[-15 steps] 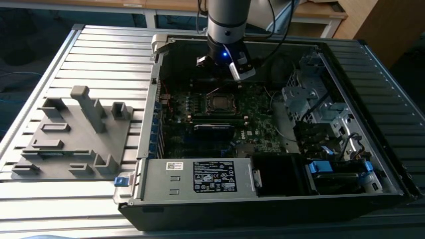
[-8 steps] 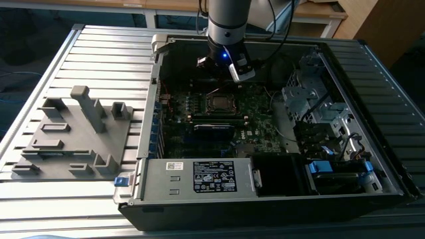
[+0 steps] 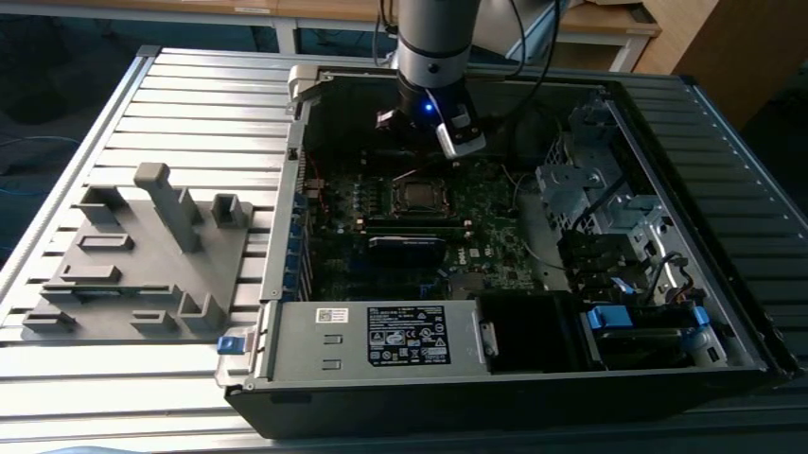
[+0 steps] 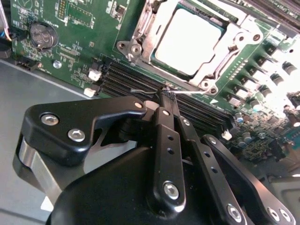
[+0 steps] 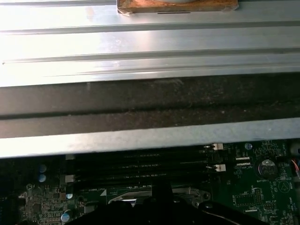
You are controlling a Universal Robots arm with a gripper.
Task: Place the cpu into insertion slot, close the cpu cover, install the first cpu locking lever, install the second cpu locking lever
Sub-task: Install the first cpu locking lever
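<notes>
Apparently the work stands at the locking levers: in the second wrist view the cpu (image 4: 187,40) lies flat in the insertion slot at the top centre of the frame, with the cpu cover (image 4: 154,28) closed down around it as a silvery frame. The gripper (image 4: 167,96) sits at mid-frame, its black fingers (image 4: 165,117) drawn close together beside a thin wire lever (image 4: 154,90) that runs along the socket's near edge; whether they are clenched on it is hard to make out at this small scale. In the exterior view the socket sits at the centre of the motherboard (image 3: 493,203), just under the arm.

Doing this step well likely means pinching the lever squarely, sweeping it along its arc and tucking it under its retaining hook without dragging across the memory slots (image 4: 136,82) beside it.

Counted: one cpu, one cover, one lever clearly visible, four long memory slots in the first wrist view, and one coin battery (image 4: 43,36).
</notes>
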